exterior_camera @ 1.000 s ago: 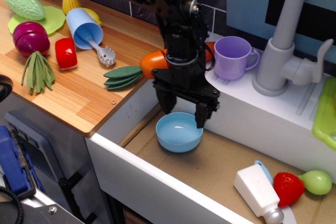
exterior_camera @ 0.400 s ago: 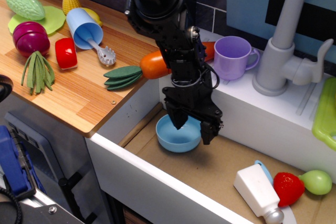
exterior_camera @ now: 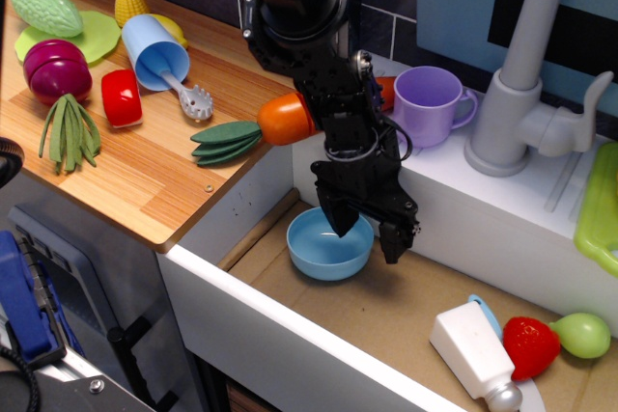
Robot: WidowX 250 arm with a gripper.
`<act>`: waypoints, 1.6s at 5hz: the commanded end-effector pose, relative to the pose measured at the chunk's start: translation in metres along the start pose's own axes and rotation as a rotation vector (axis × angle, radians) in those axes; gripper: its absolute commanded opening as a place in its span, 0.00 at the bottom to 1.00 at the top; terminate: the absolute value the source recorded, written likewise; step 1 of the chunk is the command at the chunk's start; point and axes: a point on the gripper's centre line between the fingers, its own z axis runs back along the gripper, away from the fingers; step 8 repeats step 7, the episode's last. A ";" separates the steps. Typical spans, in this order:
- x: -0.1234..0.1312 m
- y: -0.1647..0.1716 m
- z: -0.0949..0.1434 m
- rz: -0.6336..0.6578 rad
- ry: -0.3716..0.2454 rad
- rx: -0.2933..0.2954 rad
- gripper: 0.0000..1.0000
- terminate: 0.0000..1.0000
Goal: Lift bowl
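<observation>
The light-blue bowl (exterior_camera: 326,250) sits upright on the brown floor of the sink basin (exterior_camera: 406,306), near its left wall. My black gripper (exterior_camera: 370,234) hangs over the bowl's right rim, open. One finger (exterior_camera: 342,220) reaches down inside the bowl and the other finger (exterior_camera: 394,244) is outside the rim on the right, so the jaws straddle the rim. The bowl rests on the floor and looks unlifted.
A purple mug (exterior_camera: 428,105) and a grey faucet (exterior_camera: 521,94) stand on the white ledge behind. A toy carrot (exterior_camera: 280,121) lies by the arm. A tipped light-blue cup (exterior_camera: 154,52), red piece (exterior_camera: 122,97) and vegetables lie on the wooden counter. A white bottle (exterior_camera: 475,351), strawberry (exterior_camera: 530,346) and green pear (exterior_camera: 582,335) lie in the basin's right.
My gripper has moved down and to the right, from above the bowl to straddling its right rim. The bowl has stayed in place.
</observation>
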 end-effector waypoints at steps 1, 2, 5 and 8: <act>0.008 0.000 -0.007 0.009 -0.049 -0.012 1.00 0.00; 0.003 0.000 -0.011 0.052 -0.049 -0.028 0.00 0.00; 0.010 -0.020 0.035 0.125 -0.039 0.032 0.00 0.00; 0.023 -0.025 0.076 0.094 -0.011 0.152 0.00 1.00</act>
